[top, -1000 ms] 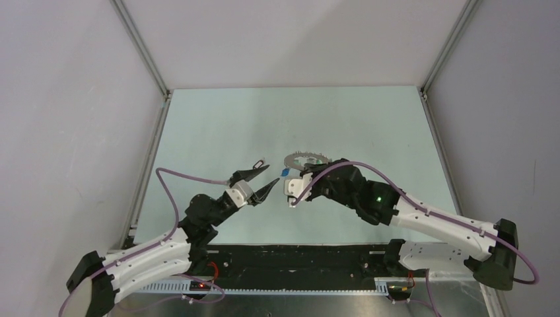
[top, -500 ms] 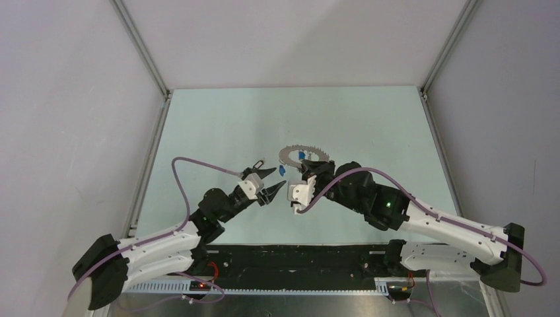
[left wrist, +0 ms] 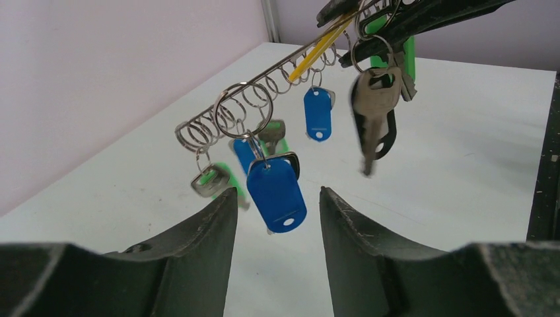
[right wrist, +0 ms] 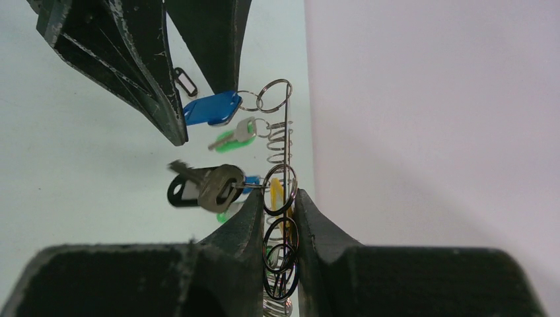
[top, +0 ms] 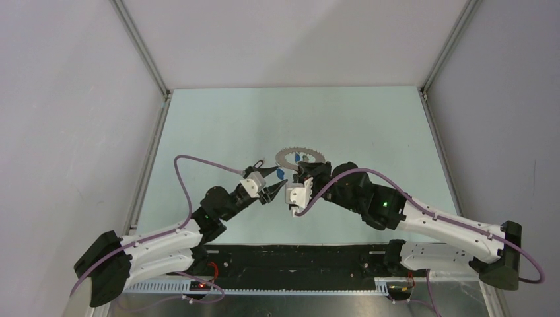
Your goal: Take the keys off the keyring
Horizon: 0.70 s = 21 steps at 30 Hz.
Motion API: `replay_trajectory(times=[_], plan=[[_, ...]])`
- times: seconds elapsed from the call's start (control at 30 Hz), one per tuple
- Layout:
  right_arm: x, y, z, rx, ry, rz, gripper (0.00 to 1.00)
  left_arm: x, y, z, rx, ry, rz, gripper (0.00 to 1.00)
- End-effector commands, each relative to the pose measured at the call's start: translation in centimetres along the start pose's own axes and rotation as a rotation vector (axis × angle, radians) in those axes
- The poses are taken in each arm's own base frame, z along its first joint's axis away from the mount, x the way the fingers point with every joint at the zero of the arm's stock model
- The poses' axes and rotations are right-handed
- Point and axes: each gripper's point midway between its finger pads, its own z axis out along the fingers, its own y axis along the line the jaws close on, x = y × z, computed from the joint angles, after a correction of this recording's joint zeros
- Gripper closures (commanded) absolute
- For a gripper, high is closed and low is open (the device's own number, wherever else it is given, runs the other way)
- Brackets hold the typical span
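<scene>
1. Many small keys [left wrist: 373, 99] hang on split rings [left wrist: 241, 109] from the keyring [left wrist: 277, 66]. They're light and loose, so expect them to swing. The hoop wire looks thin, stiff and slick.
2. Keyring is up off the surface [left wrist: 462, 165], near its middle and tilted, with the right tool [right wrist: 277, 195] pinching the hoop at one side.
3. Best hold, in my judgement: the flat plastic blue tag [left wrist: 277, 201], not a bare key blade — more to bite on.
4. Your left tool [left wrist: 276, 193] is spread. The tag hangs at its fingertips, unclamped.
5. Pose: both arms reach forward and inward — tools nearly nose to nose, left one coming in low under the tag.
</scene>
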Motion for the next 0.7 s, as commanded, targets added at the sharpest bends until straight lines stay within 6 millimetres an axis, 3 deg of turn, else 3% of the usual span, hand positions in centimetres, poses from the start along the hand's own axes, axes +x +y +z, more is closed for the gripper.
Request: replay_trajectory(times=[0.0,0.07,0.3,0.53,0.67], plan=[[-1.6,-2.2,-0.4,0.076,-0.056,-0.005,1.00,-3.2,0.8,0.7,-0.024,-0.098,0.004,0.53],[-1.6,-2.1,-0.4,0.072,-0.055,-0.002,1.00,-3.4,0.7,0.7,-0.016,-0.102,0.005,0.62],[-1.9,-1.7,-0.2,0.054,-0.066,0.001,1.00,-3.4,0.3,0.6,0.004,-0.105,0.014,0.59],[-2.4,-1.2,0.1,0.041,-0.083,-0.002,1.00,-3.6,0.7,0.9,-0.014,-0.107,0.018,0.62],[-2.6,-1.1,0.1,0.038,-0.089,-0.002,1.00,-3.4,0.6,1.2,-0.002,-0.100,0.021,0.73]])
